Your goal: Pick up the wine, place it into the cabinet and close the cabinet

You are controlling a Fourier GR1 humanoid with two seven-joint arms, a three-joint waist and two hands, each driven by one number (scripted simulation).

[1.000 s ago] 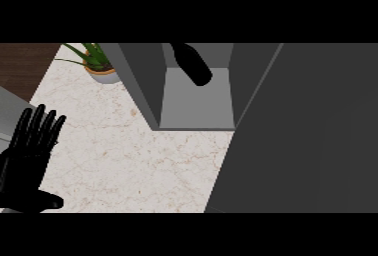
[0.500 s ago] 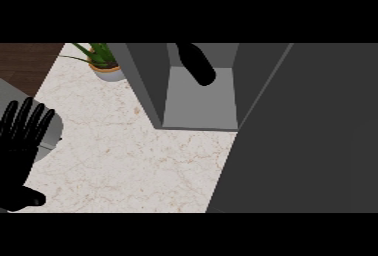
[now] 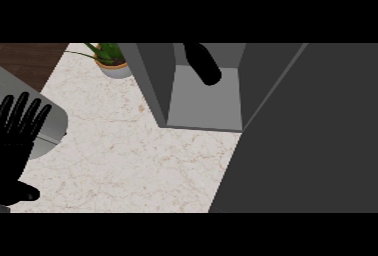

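So the wine bottle (image 3: 202, 62) is already sitting inside the open cabinet (image 3: 205, 102), dark against the grey floor of the compartment and leaning a bit toward the back, which I'm guessing means the placing part is done and only the closing is left. The big dark grey cabinet door (image 3: 310, 145) is swinging wide open on the right side, covering a huge chunk of the view, so that's the thing needing a push next. The left robot hand (image 3: 18, 131) is hanging out at the left edge with fingers straight and spread, holding nothing, just resting there by the look of it. The right robot hand isn't showing anywhere, so I'm not saying anything about it; it could be behind that door but I can't tell. The counter (image 3: 125, 160) is a pale marble-looking top with faint brownish veins, there's a little potted plant (image 3: 111, 60) sitting near the back left corner just beside the cabinet wall, and a strip of dark wood floor (image 3: 26, 62) is peeking out past the counter's edge
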